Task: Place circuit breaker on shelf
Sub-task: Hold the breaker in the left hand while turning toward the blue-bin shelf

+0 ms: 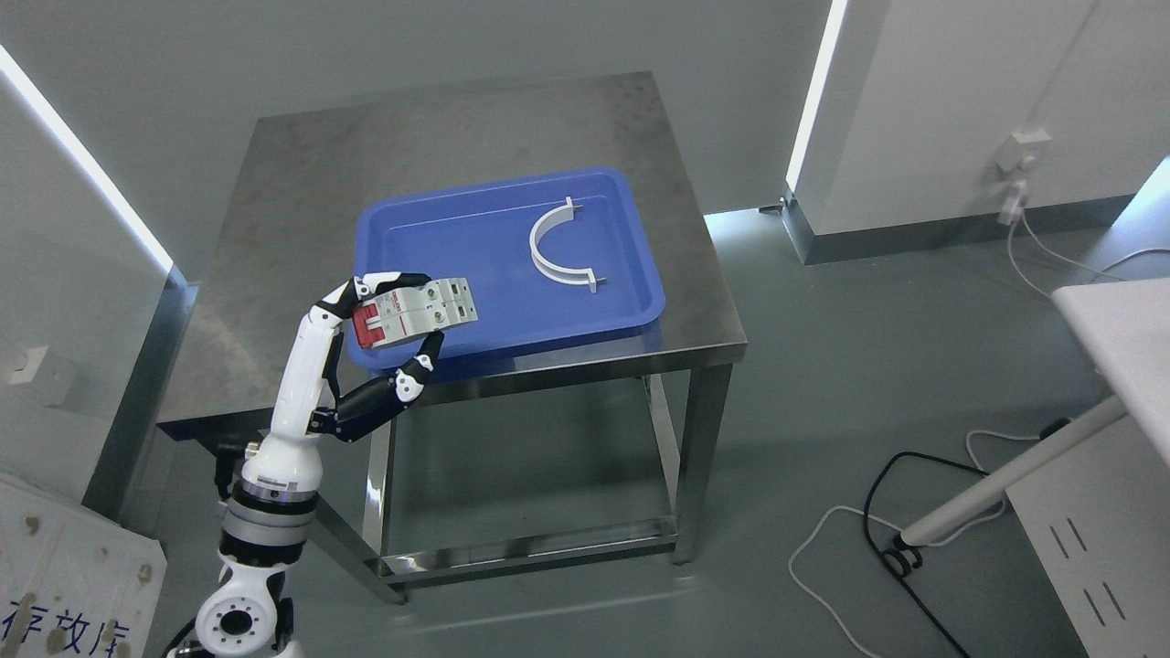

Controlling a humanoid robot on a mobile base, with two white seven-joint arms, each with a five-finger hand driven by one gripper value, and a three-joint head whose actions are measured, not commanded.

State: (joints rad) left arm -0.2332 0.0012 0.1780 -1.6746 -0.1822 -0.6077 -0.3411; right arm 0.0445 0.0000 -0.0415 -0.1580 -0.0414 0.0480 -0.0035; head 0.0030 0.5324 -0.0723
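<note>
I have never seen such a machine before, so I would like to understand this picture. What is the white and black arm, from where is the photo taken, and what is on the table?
The picture comes from a camera on the robot's own head, looking down, so you see the room as the robot sees it.

The white and black arm at the lower left is the robot's left arm. It ends in a left hand with fingers, like a person's. The right arm does not show in this picture.

The hand is holding a circuit breaker, a white electrical switch with a red part. Its fingers close on it from above and below, over the near left corner of a blue tray.

The tray stands on a metal table. In the tray lies one white curved bracket, shaped like a half ring.
</note>
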